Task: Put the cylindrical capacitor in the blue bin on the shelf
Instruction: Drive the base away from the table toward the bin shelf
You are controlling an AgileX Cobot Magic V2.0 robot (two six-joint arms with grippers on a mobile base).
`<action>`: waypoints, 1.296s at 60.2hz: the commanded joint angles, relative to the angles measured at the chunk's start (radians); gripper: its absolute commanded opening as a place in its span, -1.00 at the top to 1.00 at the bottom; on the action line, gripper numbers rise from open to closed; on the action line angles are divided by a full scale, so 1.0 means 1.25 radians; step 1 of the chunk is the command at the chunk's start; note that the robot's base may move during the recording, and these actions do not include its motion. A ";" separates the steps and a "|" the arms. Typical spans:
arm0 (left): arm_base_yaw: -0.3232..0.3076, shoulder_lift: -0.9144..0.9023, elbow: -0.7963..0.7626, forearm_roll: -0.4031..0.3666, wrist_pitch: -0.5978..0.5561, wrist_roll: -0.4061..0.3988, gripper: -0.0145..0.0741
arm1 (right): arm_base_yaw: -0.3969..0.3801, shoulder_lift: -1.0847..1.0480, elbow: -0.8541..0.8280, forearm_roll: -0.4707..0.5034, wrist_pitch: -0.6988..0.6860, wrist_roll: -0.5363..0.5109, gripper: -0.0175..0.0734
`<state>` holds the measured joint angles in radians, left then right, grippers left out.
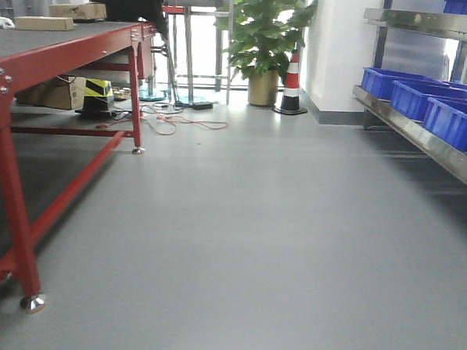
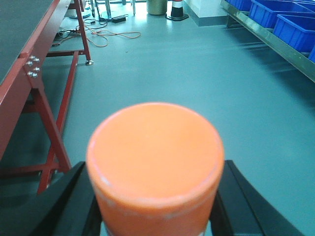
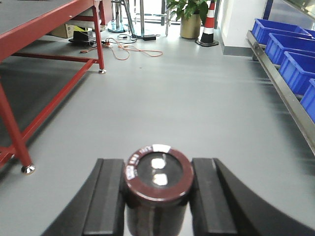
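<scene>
At 3 o'clock in the front-facing view, the shelf (image 1: 423,140) runs along the wall with its shiny steel front rail slanting toward 5 o'clock, and a row of at least 3 blue bins (image 1: 456,120) sits on its lower tier, each just beside the next; an upper tier crosses at 1 o'clock with another blue bin on it, cut by the frame edge. At 9 o'clock stands the red-legged table (image 1: 52,40) with a black top, and 2 cardboard boxes (image 1: 44,23) lie on it toward 11 o'clock. At 12 o'clock a potted plant (image 1: 265,28) stands beside a red-and-white traffic cone (image 1: 292,80), and orange cables (image 1: 181,124) trail over the grey floor (image 1: 254,239) near the table's far leg. In the right wrist view, the right gripper (image 3: 157,199) sits at 6 o'clock with its 2 black fingers (image 3: 110,196) pressed against either side of the cylindrical capacitor (image 3: 158,172), a dark maroon can held upright with a shiny top and a printed rim; it is well apart from the shelf, whose bins lie toward 2 o'clock. In the left wrist view, the left gripper (image 2: 155,209) at 6 o'clock has its fingers (image 2: 69,206) spread fairly wide around an orange cylinder (image 2: 155,147), touching both its sides; its flat top fills the lower middle.
</scene>
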<state>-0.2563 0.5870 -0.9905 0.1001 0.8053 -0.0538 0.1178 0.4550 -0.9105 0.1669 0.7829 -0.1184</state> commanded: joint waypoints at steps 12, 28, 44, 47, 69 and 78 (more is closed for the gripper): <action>-0.005 -0.003 -0.004 -0.001 -0.012 0.003 0.92 | 0.000 0.000 -0.005 -0.002 -0.017 -0.003 0.97; -0.005 -0.003 -0.004 -0.001 -0.012 0.003 0.92 | 0.000 0.000 -0.005 -0.002 -0.017 -0.003 0.97; -0.005 -0.003 -0.004 -0.001 -0.012 0.003 0.92 | 0.000 0.000 -0.005 -0.002 -0.017 -0.003 0.97; -0.005 -0.003 -0.004 -0.001 -0.012 0.003 0.92 | 0.000 0.000 -0.005 -0.002 -0.017 -0.003 0.97; -0.005 -0.003 -0.004 -0.001 -0.012 0.003 0.92 | 0.000 0.000 -0.005 -0.002 -0.017 -0.003 0.97; -0.005 -0.003 -0.004 -0.001 -0.012 0.003 0.92 | 0.000 0.000 -0.005 -0.002 -0.017 -0.003 0.97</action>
<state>-0.2563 0.5856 -0.9905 0.1027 0.8053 -0.0538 0.1178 0.4550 -0.9105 0.1669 0.7829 -0.1184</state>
